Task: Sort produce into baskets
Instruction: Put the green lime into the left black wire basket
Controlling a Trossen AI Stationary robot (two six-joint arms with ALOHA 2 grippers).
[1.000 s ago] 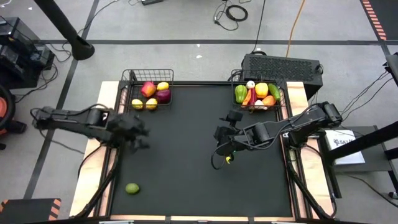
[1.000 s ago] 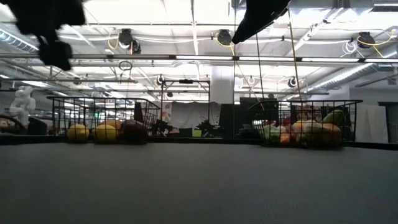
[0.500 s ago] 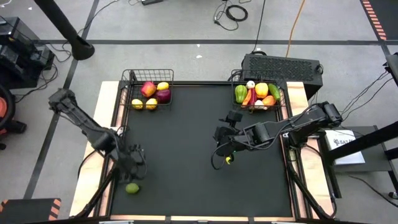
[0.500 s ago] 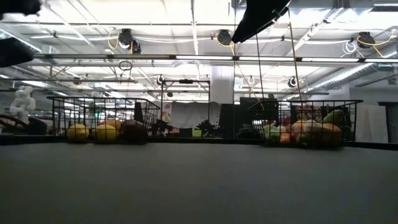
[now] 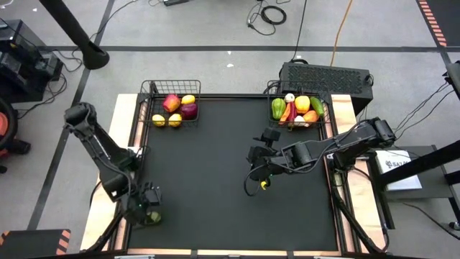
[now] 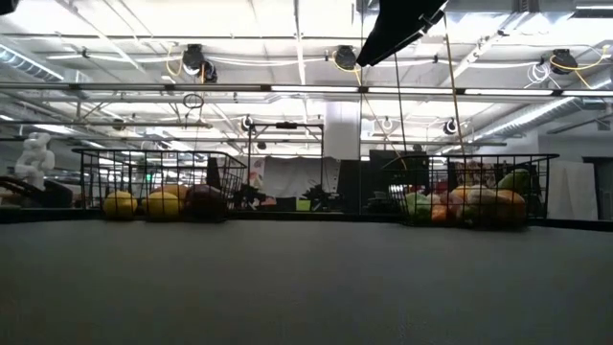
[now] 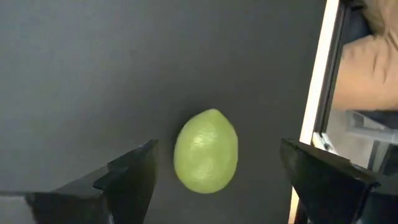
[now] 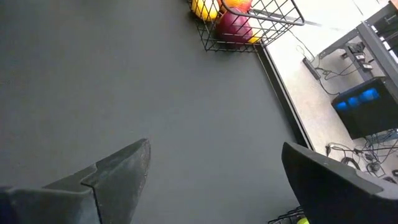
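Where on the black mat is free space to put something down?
The middle, between the left gripper over the green lime and the right gripper, is bare. Both black wire mesh baskets are crowded.

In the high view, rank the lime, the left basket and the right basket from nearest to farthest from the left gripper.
1. The lime, directly under the open left gripper, at the mat's near left corner.
2. The left basket, at the far left edge of the mat, holding lemons and red fruit.
3. The right basket, at the far right corner, diagonally across the mat.
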